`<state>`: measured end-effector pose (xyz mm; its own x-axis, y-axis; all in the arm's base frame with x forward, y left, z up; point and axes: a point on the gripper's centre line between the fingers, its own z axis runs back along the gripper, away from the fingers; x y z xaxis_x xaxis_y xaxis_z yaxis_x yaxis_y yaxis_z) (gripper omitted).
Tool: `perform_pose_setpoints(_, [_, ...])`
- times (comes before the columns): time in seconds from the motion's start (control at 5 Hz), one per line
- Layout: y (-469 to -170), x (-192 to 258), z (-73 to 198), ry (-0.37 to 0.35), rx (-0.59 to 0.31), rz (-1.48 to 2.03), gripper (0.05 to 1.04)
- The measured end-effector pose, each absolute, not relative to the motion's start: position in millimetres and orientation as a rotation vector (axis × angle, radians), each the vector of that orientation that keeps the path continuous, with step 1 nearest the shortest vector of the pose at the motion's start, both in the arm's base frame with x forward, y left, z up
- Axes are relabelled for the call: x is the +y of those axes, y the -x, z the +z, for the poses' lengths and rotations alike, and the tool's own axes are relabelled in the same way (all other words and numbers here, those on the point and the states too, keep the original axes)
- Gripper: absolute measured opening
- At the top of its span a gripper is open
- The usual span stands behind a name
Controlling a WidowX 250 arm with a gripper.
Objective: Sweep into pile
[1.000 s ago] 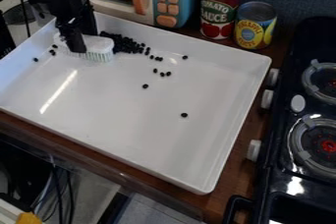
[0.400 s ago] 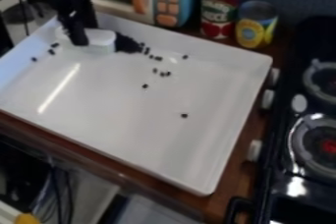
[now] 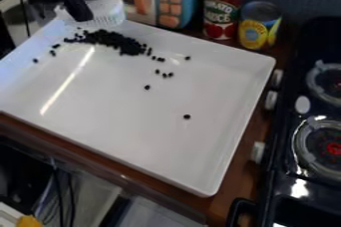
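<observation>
White and bristly, the brush (image 3: 106,8) is pinched in the black pincer (image 3: 81,15) over the tray's upper left corner, its bristles pointing down. That grip seems chosen so the bristles can meet the tray floor while the pincer stays above the pieces. It looks lifted clear of the dark pile (image 3: 110,39), which would let it cross without scattering what is gathered.

The pile lies along the upper edge of the white tray (image 3: 133,131), towards that corner; the raised rim probably serves as a backstop and keeps pieces off the wooden table (image 3: 230,186). Loose pieces lie near the left edge, around the upper middle and towards the right edge, with a lone piece (image 3: 186,117) well apart from the pile. Most are gathered; the next stroke would likely start outside the strays and push inward. Pressing too hard could flick them away.
</observation>
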<state>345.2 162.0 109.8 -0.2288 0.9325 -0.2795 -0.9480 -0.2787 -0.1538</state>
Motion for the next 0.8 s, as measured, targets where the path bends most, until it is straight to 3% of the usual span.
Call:
perform_pose_setpoints(0.2, [-334,125,109,0.321,0.068,1.807,0.719])
perform_pose_setpoints(0.4, [-324,69,76,0.101,0.024,1.972,0.719])
perform_pose_setpoints(0.6, [-309,21,47,-0.001,-0.021,2.087,0.719])
perform_pose_setpoints(0.8, [-298,-14,42,0.001,0.006,2.058,0.719])
